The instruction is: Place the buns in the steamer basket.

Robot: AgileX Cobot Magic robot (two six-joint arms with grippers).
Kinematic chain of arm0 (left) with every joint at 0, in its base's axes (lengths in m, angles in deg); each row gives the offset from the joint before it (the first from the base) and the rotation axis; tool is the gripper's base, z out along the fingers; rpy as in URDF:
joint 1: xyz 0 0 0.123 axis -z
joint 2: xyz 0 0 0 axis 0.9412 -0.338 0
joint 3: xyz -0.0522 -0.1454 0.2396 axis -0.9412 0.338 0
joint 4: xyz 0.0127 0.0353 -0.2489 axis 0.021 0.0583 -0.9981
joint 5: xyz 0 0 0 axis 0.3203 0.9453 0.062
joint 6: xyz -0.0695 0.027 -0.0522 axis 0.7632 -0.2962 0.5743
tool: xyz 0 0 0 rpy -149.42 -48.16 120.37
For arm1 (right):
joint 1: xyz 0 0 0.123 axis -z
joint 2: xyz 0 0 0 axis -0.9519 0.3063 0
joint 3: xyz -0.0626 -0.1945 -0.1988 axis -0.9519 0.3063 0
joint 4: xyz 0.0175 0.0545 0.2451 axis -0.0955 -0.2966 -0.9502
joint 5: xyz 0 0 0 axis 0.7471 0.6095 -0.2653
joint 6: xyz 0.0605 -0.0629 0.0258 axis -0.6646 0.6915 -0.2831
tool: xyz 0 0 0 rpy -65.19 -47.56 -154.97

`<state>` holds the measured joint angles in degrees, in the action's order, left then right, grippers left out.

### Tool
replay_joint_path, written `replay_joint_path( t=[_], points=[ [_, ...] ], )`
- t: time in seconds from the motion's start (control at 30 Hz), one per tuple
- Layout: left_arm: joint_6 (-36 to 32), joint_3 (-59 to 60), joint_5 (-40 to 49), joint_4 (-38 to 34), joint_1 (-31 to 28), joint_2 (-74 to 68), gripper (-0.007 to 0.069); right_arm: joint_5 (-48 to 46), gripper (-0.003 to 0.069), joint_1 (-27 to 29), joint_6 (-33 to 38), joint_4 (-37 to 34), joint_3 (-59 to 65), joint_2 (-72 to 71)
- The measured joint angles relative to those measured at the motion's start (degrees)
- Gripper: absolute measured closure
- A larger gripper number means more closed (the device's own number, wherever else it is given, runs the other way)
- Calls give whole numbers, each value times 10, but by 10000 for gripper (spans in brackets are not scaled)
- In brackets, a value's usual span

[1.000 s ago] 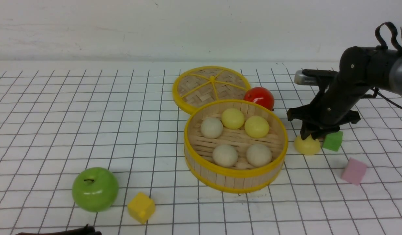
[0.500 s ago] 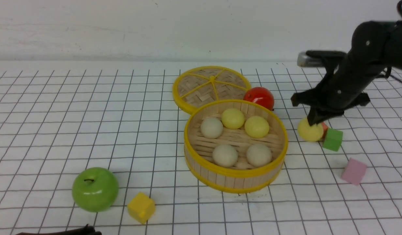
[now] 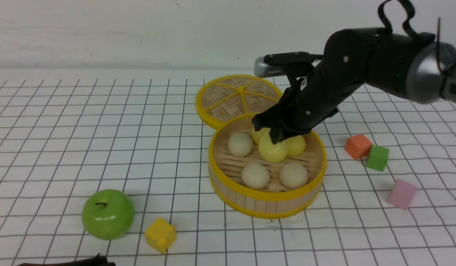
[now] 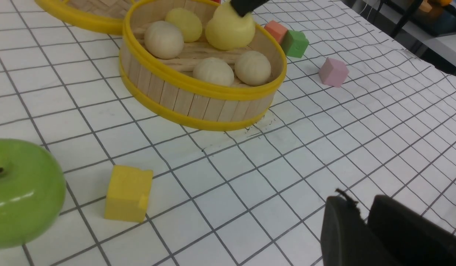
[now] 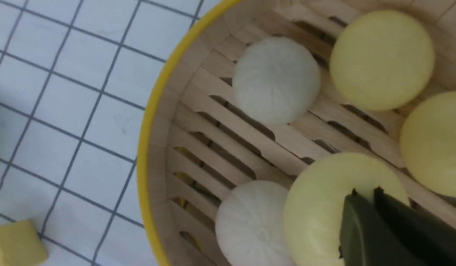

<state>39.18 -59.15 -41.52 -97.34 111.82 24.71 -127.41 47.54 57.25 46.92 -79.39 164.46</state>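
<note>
The right claw point(image 3: 277, 137) is clamped on a pale yellow bun point(image 3: 273, 149), held over the middle of the steamer basket point(image 3: 266, 195); whether the bun touches the slatted floor cannot be told. Five other buns lie inside the basket: three cream-white point(image 3: 240, 144) and two yellow (both partly hidden behind the claw); the woven lid point(image 3: 228, 96) lies just behind the basket on the table point(image 3: 65, 147). The left claw point(image 4: 364, 236) is low near the table's front edge; its fingers are slightly open, holding nothing.
</note>
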Motion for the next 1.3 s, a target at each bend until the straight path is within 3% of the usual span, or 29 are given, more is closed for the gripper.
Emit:
replay_joint_path(
  t=[0.43, 0.63, 0.77, 0.8, 0.93, 1.03, 1.13, 1.23, 1.3],
  points=[
    [0, 0, 0, 0, 0, 0, 512, 57, 643, 1, 0, 0, 0, 46],
    [0, 0, 0, 0, 0, 0, 507, 80, 598, 1, 0, 2, 0, 70],
    [0, 0, 0, 0, 0, 0, 504, 81, 472, 1, -4, 2, 0, 69],
    [0, 0, 0, 0, 0, 0, 504, 81, 472, 1, -5, 2, 0, 69],
    [0, 0, 0, 0, 0, 0, 501, 50, 286, 1, -22, 3, 0, 34],
    [0, 0, 0, 0, 0, 0, 498, 11, 221, 1, -22, 8, 0, -25],
    [0, 0, 0, 0, 0, 0, 496, -39, 232, 1, -31, 25, 4, -88],
    [0, 0, 0, 0, 0, 0, 494, -96, 311, 1, -62, 49, 33, -165],
    [0, 0, 0, 0, 0, 0, 490, -130, 435, 1, -94, 65, 87, -240]
  ],
)
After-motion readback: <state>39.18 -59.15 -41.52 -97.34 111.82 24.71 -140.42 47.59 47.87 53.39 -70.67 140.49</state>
